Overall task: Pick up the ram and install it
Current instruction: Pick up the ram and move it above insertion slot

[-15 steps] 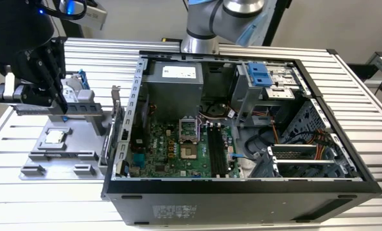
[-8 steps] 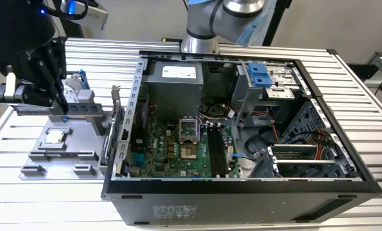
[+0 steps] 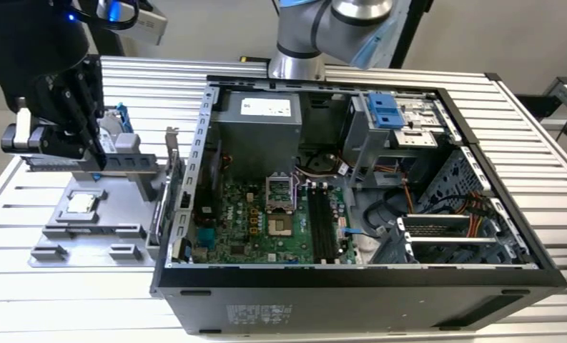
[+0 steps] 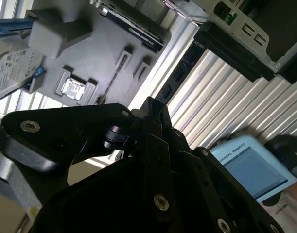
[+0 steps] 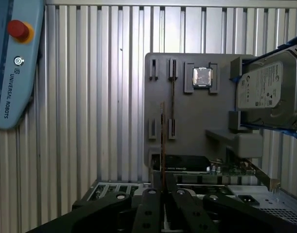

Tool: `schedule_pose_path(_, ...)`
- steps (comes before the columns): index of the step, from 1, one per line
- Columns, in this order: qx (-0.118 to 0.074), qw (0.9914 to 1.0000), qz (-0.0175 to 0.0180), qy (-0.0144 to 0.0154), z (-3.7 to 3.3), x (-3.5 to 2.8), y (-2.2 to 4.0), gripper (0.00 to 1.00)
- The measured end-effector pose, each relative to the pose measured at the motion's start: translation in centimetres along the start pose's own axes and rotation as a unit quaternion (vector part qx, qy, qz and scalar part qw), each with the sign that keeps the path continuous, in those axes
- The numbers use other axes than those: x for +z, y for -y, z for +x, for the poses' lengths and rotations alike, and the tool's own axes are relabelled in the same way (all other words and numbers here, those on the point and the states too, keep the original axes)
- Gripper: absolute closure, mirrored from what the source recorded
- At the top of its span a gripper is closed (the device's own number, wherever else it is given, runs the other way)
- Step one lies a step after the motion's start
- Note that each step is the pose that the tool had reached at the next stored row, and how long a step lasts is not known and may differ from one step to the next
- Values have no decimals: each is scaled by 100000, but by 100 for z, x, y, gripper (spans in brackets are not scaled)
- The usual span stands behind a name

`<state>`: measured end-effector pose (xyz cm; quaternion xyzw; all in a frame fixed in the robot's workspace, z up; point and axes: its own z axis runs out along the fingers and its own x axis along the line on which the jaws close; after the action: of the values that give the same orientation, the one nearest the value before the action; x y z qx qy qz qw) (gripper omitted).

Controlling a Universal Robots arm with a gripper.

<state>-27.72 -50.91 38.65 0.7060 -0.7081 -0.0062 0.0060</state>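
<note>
A: Ram status?
B: Gripper fingers clamped on the ram, held above the parts tray. Motherboard slots look empty, so it isn't installed yet.

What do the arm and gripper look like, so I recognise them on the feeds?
The arm is a round silver-grey tube with light blue joint covers. The gripper is matte black, built of flat angular link plates joined by silver screws, tapering to narrow jaws. In the exterior view a pale metal cylinder sticks out of its side.
</note>
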Motion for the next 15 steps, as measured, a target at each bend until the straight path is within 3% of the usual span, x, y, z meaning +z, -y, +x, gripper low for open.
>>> schedule_pose_path(8, 1, 100000, -8, -19, 0, -1, 65, 100)
schedule_pose_path(15, 4, 100000, -8, -26, 0, -1, 85, 100)
